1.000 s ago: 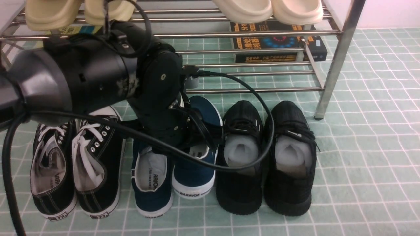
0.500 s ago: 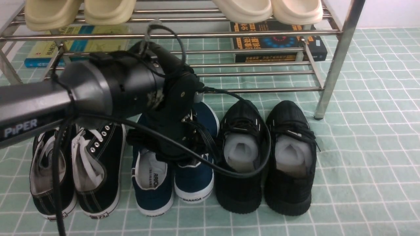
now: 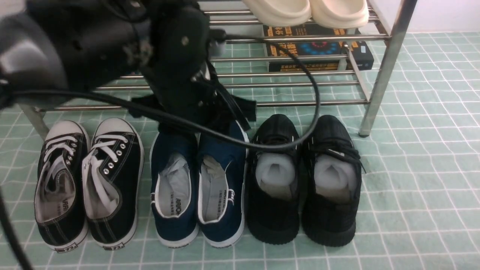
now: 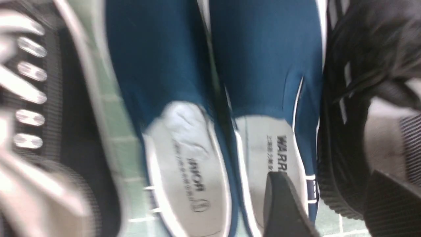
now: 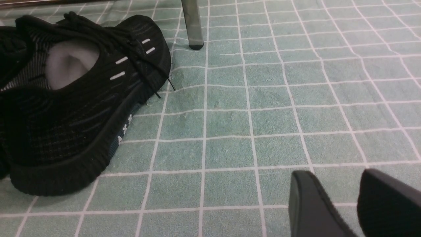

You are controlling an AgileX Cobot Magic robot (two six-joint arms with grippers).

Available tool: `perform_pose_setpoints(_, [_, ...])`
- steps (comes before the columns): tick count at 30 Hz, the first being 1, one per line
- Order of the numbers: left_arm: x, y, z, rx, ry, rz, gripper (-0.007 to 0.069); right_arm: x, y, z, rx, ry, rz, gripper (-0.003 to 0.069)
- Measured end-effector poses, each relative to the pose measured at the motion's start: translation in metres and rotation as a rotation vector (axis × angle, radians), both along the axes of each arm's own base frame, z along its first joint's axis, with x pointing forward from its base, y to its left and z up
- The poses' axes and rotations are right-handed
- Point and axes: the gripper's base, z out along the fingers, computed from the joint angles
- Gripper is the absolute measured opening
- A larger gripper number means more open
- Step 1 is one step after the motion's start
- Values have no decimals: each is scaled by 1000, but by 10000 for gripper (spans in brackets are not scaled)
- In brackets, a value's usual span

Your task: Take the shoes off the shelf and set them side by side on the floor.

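Note:
The two navy shoes (image 3: 174,195) (image 3: 221,187) lie side by side on the pale green floor (image 3: 412,187), toes toward the shelf (image 3: 300,102), grey paper in their openings. The left wrist view looks down on both, the left shoe (image 4: 158,82) and the right shoe (image 4: 266,65). My left gripper (image 4: 335,197) is open and holds nothing; it hangs above the navy pair. The left arm (image 3: 176,56) is raised in front of the shelf. My right gripper (image 5: 348,194) stands open over bare floor, out of the front view.
Black lace-up sneakers (image 3: 90,180) stand left of the navy pair, and all-black knit sneakers (image 3: 303,180) (image 5: 75,98) stand to its right, touching it. Cream slippers (image 3: 307,11) sit on the shelf's top tier, books (image 3: 318,52) on the floor beneath the lower tier. A shelf leg (image 3: 386,67) stands at the right.
My left gripper let go of the right navy shoe and rose toward the shelf. That shoe now lies flat, level with its mate.

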Motion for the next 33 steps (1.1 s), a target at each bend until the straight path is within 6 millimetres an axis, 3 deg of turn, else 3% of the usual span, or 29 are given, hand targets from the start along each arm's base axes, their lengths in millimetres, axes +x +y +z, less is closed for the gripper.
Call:
perform_pose_setpoints(4, [-18,23,36,48,-75,1,289,0,0,0,0,0,0,240])
perform_pose_setpoints(8, [-55,60,78,100,-199,-67,90,0,0,0,0,0,0,240])
perform_pose_setpoints(11, [-88,86,93,82,-262,-107,9,0,0,0,0,0,0,240])
perform_pose_setpoints(12, [-90,88,91,85,-259,-112,7,0,0,0,0,0,0,240])
perform_pose_setpoints(14, [-123,111,84,45,-265,-124,1,0,0,0,0,0,0,240])
perform_pose_setpoints(16, [-135,120,76,37,-258,-127,1,0,0,0,0,0,0,240])
perform_pose_setpoints(18, [-163,140,42,12,-238,-134,1,0,0,0,0,0,0,240])
perform_pose_setpoints(22, [-193,161,-2,-166,-388,-112,1,0,0,0,0,0,0,240])
perform_pose_setpoints(23, [-194,161,-9,-167,-386,-111,1,0,0,0,0,0,0,240])
perform_pose_setpoints(24, [-202,165,-32,-264,-472,-109,1,0,0,0,0,0,0,240])
perform_pose_setpoints(27, [-211,168,-60,-391,-598,-138,1,0,0,0,0,0,0,240])
perform_pose_setpoints(33, [-221,167,-91,-537,-776,-213,1,0,0,0,1,0,0,240])
